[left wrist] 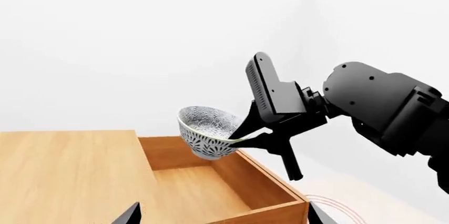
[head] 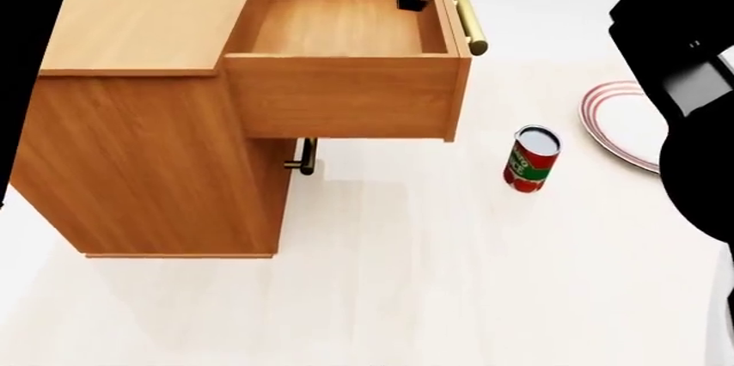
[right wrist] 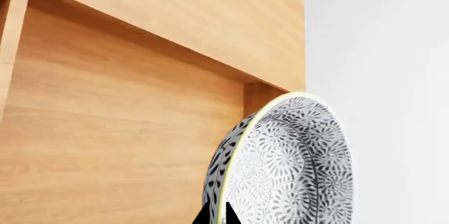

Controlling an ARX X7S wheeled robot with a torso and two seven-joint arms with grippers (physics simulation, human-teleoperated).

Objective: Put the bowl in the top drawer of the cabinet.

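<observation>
over the open top drawer (head: 344, 82), near its back edge, the right claw (left wrist: 245, 135) pinches the bowl (left wrist: 205, 132) by its rim, tilted. stiff, glazed, likely slippery and breakable; rim hold suits. left claw is open and empty.

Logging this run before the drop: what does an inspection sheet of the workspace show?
Surface: pale tabletop, bare in front.
Job's things: bowl tilted, held above the open top drawer of the cabinet; drawer looks empty.
Clutter: can upright, plate beside it.
Grippers: right gripper pinches the bowl's rim; left gripper only tips visible, holds nothing.
Cables: nothing seen.
Surroundings: plain white walls.
</observation>
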